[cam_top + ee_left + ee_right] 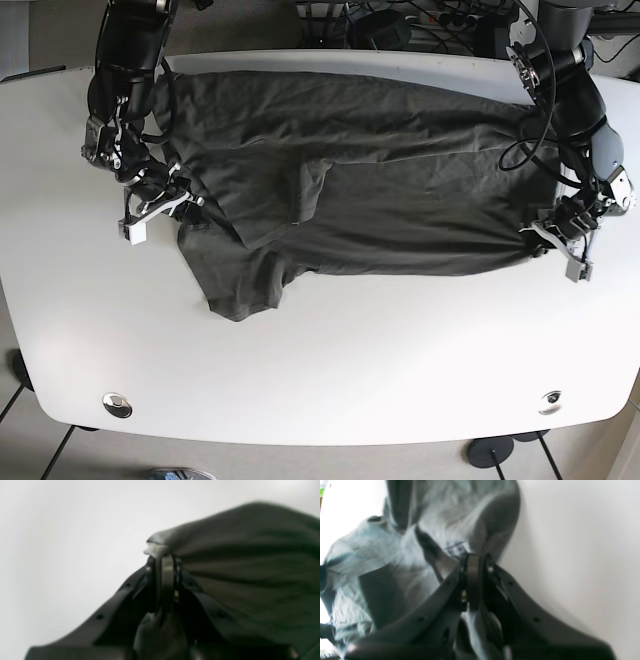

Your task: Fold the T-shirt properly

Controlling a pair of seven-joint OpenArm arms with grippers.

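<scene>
Closest to my lens, my left pincer is pressed together on a bunched corner of the shirt, a pale bit of hem poking out just beyond the tips. Dark cloth fans away to one side of it in long soft ridges; the other side is bare white table.

Over on my right pincer, same story: pressed together, pinching a wad of the shirt, with crumpled fabric piled on the inner side and plain table on the outer.

From above, the shirt lies spread crossways between my two pincers, pulled fairly taut along the near edge. One sleeve hangs loose just past my right pincer, toward the front of the table, and a flap is doubled over near the middle.

My read: early going. Both corners are gripped and the shirt is stretched, but no clean fold shows yet; the sleeves and body remain to do.

The cloth looks thin, matte, limp, dark olive-grey; it creases easily. The table is smooth and white.
</scene>
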